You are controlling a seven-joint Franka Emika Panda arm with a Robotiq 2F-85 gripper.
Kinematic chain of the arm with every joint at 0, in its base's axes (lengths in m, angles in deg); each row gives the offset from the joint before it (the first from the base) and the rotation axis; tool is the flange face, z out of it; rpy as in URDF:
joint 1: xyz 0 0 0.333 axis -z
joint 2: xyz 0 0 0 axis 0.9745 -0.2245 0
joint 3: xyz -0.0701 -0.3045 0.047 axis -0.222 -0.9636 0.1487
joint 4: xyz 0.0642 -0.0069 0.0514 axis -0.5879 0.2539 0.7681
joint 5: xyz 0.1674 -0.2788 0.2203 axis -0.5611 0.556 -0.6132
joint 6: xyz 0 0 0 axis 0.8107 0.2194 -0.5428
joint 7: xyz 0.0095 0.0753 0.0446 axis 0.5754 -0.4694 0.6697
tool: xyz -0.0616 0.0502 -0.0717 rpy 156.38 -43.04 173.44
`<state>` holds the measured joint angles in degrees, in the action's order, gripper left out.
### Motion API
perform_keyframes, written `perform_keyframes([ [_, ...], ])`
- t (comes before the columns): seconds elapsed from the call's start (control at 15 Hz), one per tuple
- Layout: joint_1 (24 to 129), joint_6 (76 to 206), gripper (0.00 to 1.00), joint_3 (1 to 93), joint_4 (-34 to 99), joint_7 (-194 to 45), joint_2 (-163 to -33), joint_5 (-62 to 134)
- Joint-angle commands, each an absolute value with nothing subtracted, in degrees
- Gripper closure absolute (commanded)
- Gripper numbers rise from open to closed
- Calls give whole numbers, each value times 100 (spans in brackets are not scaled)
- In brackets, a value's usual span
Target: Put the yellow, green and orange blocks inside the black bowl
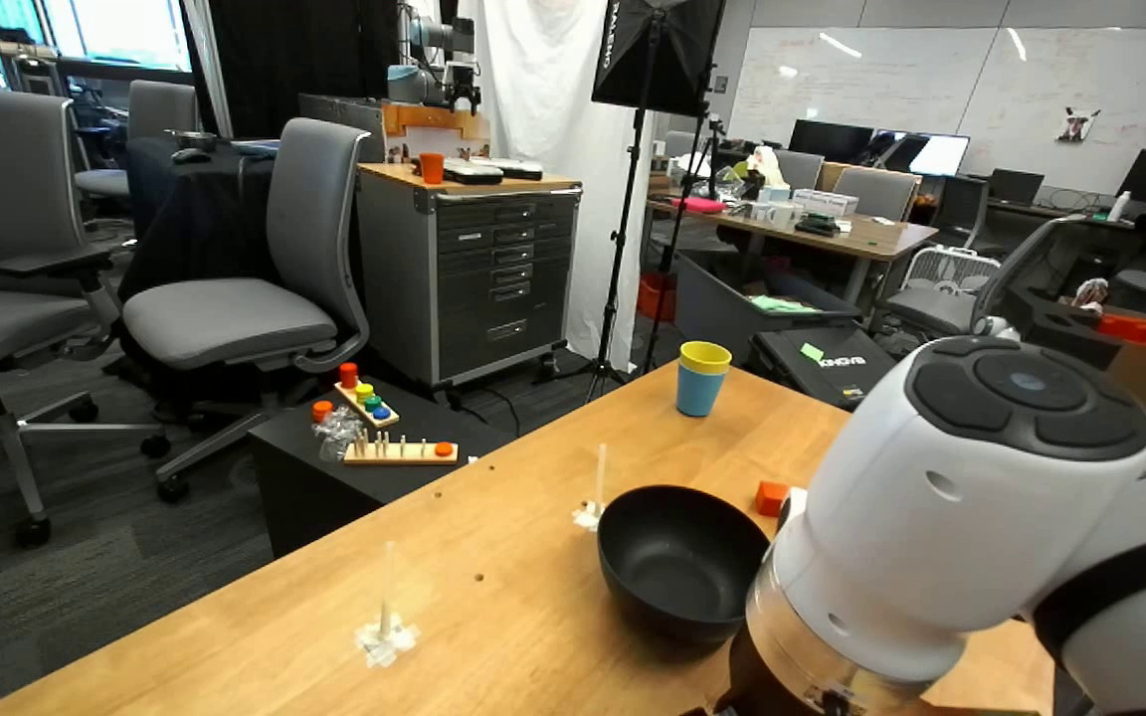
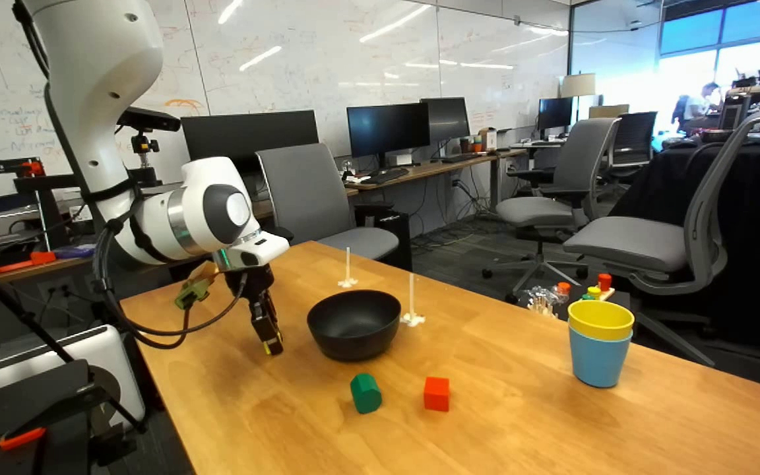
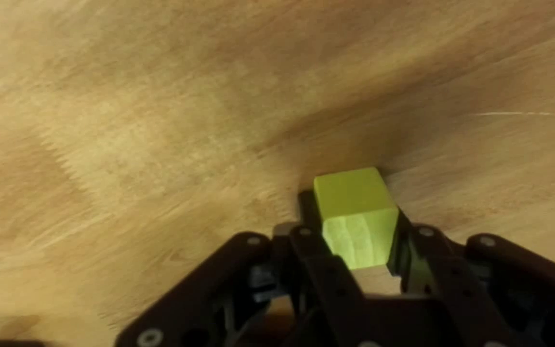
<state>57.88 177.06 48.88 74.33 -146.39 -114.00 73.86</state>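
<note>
In the wrist view my gripper has its fingers pressed on two sides of the yellow block. An exterior view shows the gripper low over the table, beside the black bowl, with a sliver of yellow at its tip. Bare black shows inside the bowl. Apart from the bowl, the green block lies on the tabletop, and the orange block rests a short way from it. The orange block partly shows past the arm in an exterior view, where the arm hides the gripper and the green block.
Two thin upright sticks, one close to the bowl, are taped to the wooden table. A yellow cup sits in a blue cup farther along. Cables loop beside the arm.
</note>
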Motion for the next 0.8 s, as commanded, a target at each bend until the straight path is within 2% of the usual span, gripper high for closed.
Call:
perform_keyframes([
  [0.0, 5840, 17637, 92, 4986, 7399, -14614, -11388, 7297],
  [0.73, 6817, 16488, 92, 6015, 7416, -13425, -10397, 6560],
])
